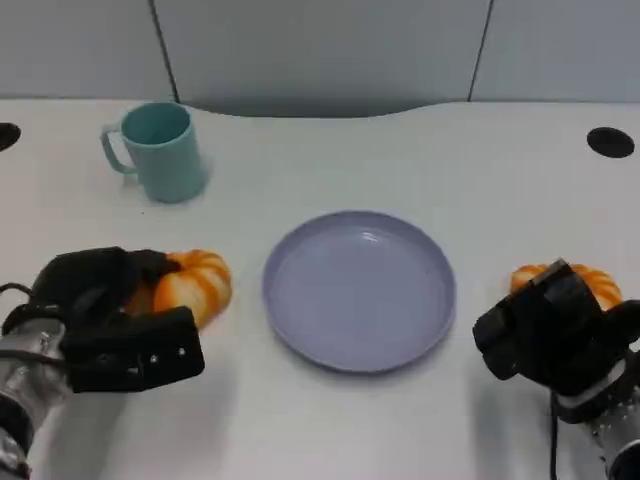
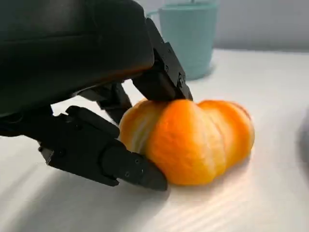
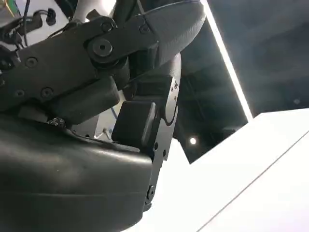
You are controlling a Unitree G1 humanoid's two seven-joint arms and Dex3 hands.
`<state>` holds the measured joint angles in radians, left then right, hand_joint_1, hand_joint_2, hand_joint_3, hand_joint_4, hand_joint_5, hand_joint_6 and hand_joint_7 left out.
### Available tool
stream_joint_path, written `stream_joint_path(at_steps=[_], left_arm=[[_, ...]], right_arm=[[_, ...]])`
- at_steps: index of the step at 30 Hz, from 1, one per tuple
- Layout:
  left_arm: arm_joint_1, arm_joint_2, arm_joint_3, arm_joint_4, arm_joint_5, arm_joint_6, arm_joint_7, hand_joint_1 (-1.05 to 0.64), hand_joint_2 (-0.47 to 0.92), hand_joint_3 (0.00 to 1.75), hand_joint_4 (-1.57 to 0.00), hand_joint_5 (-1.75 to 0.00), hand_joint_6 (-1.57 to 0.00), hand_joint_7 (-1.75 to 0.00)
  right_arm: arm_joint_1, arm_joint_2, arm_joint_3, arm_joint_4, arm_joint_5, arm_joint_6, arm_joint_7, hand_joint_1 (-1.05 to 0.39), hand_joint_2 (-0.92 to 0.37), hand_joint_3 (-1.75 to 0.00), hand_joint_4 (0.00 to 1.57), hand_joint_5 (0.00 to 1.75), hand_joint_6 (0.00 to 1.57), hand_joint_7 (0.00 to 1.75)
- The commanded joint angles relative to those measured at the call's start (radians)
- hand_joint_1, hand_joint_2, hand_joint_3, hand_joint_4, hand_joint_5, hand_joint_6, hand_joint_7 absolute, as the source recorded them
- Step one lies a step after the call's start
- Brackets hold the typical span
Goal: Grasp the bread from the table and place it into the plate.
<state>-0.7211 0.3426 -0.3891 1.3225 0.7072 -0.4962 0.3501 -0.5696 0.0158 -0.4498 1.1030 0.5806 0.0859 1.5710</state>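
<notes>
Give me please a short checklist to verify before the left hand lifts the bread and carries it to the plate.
1. Left hand around its bread: ok, fingers touch it from two sides in the left wrist view.
2. Bread still resting on the table: ok, not lifted yet.
3. Grip firm enough to lift: cannot tell.
4. Plate free to receive bread: ok, nothing lies in it.
5. Path from bread to plate: ok, the plate is directly beside the bread and the cup stands farther back.
6. Right hand out of the way: ok, it is beside the second bread, away from the plate.
</notes>
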Motion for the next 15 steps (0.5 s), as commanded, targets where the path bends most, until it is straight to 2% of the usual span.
stream_joint_path(at_steps=[1, 5, 6, 8, 13, 14, 15], left_arm=[[-0.039, 0.001, 0.068, -0.033, -0.096, -0.130, 0.062, -0.19, 0.83, 0.01, -0.81, -0.89, -1.11, -0.07], [-0.098, -0.015, 0.123, -0.065, -0.168, -0.222, 0.066, -0.20, 0.83, 0.00, -0.89, -0.83, -1.12, -0.05], [-0.121, -0.023, 0.128, -0.084, -0.178, -0.256, 0.066, -0.21, 0.83, 0.00, -0.89, -0.83, -1.12, -0.05], [-0.149, -0.037, 0.137, -0.109, -0.198, -0.305, 0.054, -0.23, 0.83, 0.00, -0.92, -0.86, -1.15, -0.05], [-0.168, -0.110, 0.109, -0.136, -0.206, -0.383, -0.002, -0.23, 0.82, 0.00, -0.98, -0.73, -1.20, -0.04], [-0.167, -0.121, 0.095, -0.133, -0.198, -0.386, -0.018, -0.22, 0.82, 0.00, -0.99, -0.73, -1.20, -0.04], [-0.166, -0.128, 0.086, -0.131, -0.194, -0.386, -0.030, -0.21, 0.82, 0.00, -0.95, -0.88, -1.21, -0.04]], right_arm=[[-0.010, -0.008, 0.003, -0.016, 0.001, -0.009, -0.050, -0.66, -0.84, -0.01, 1.50, 0.01, 1.31, 0.01], [0.001, 0.001, 0.005, -0.046, 0.007, 0.002, -0.098, -0.59, -0.86, -0.01, 1.55, 0.02, 1.35, 0.02], [-0.004, 0.005, 0.005, -0.043, 0.006, -0.017, -0.102, -0.59, -0.86, -0.01, 1.55, 0.02, 1.35, 0.02], [-0.014, 0.012, 0.005, -0.038, 0.005, -0.035, -0.106, -0.64, -0.87, -0.01, 1.56, 0.02, 1.36, 0.02], [-0.017, 0.020, 0.015, -0.056, 0.007, -0.030, -0.110, -0.64, -0.86, 0.00, 1.56, 0.01, 1.37, 0.01], [-0.020, 0.021, 0.017, -0.058, 0.006, -0.037, -0.107, -0.63, -0.86, 0.00, 1.57, 0.01, 1.38, 0.01], [-0.022, 0.021, 0.018, -0.058, 0.005, -0.041, -0.105, -0.63, -0.87, 0.00, 1.57, 0.01, 1.38, 0.01]])
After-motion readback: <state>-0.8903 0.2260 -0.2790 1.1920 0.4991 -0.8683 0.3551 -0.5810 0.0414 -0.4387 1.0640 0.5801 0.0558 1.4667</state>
